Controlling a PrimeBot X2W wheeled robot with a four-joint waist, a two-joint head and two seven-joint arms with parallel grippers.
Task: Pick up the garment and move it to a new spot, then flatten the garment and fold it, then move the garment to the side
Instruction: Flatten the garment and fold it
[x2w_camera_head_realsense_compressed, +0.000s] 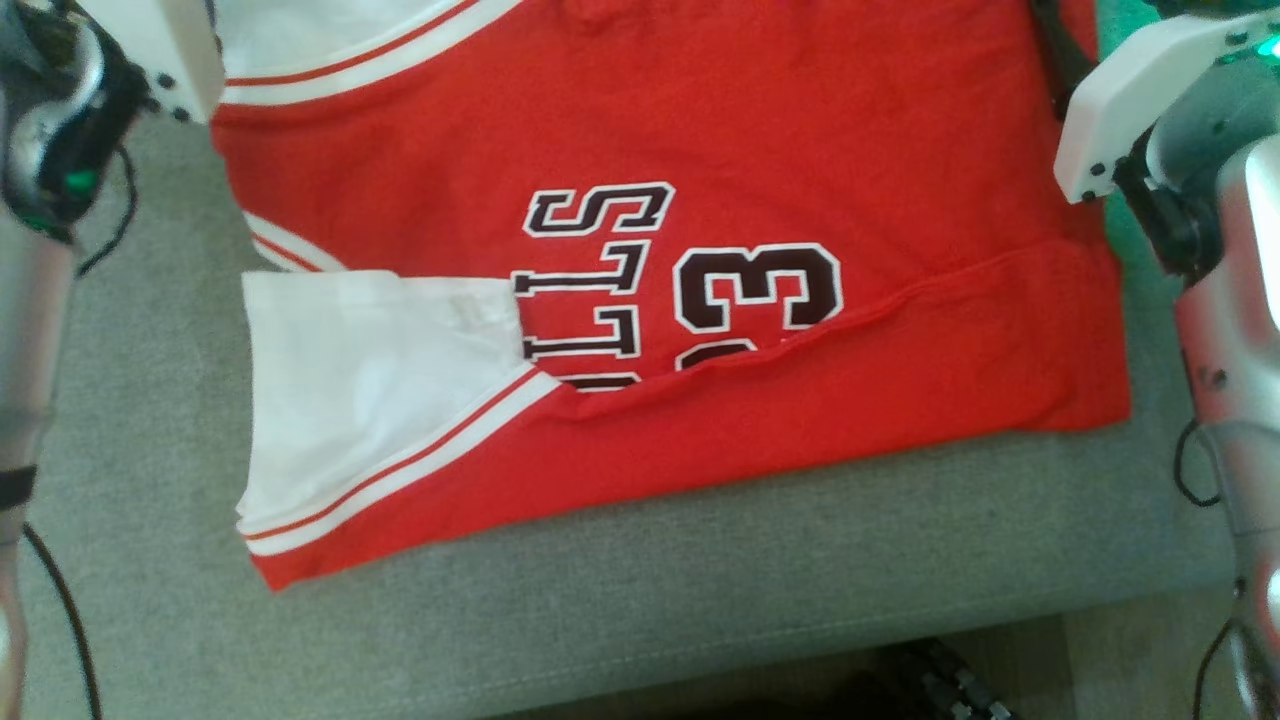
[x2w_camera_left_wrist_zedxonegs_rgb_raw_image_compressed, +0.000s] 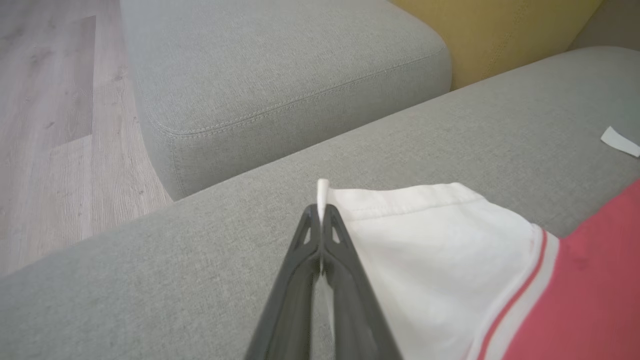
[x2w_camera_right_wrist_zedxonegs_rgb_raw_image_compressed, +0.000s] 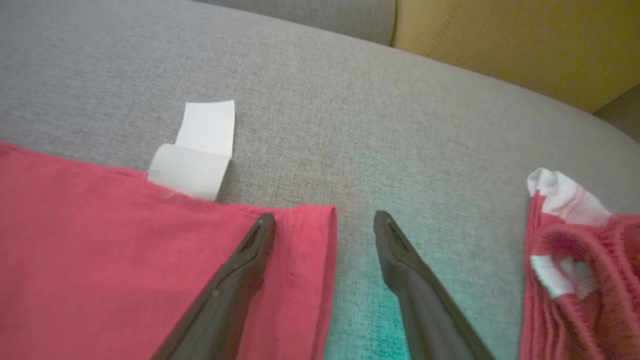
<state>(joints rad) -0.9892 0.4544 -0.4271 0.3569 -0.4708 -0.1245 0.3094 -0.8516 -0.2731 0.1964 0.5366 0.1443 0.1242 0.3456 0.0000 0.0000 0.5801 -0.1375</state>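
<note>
Red cloth of the garment (x2w_camera_head_realsense_compressed: 760, 130) spread flat on the grey sofa cushion (x2w_camera_head_realsense_compressed: 600, 620), near edge folded up over the print. Left gripper (x2w_camera_left_wrist_zedxonegs_rgb_raw_image_compressed: 320, 209) pinched tight on its white sleeve hem. Right gripper (x2w_camera_right_wrist_zedxonegs_rgb_raw_image_compressed: 325, 220) spread apart astride the hem corner, 1 finger over red cloth, 1 over cushion.

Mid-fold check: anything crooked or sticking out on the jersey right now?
Yes. On the jersey, the near flap lies folded aslant, its wavy edge cutting across the print. A white label pokes out past the edge near the open right gripper.
</note>
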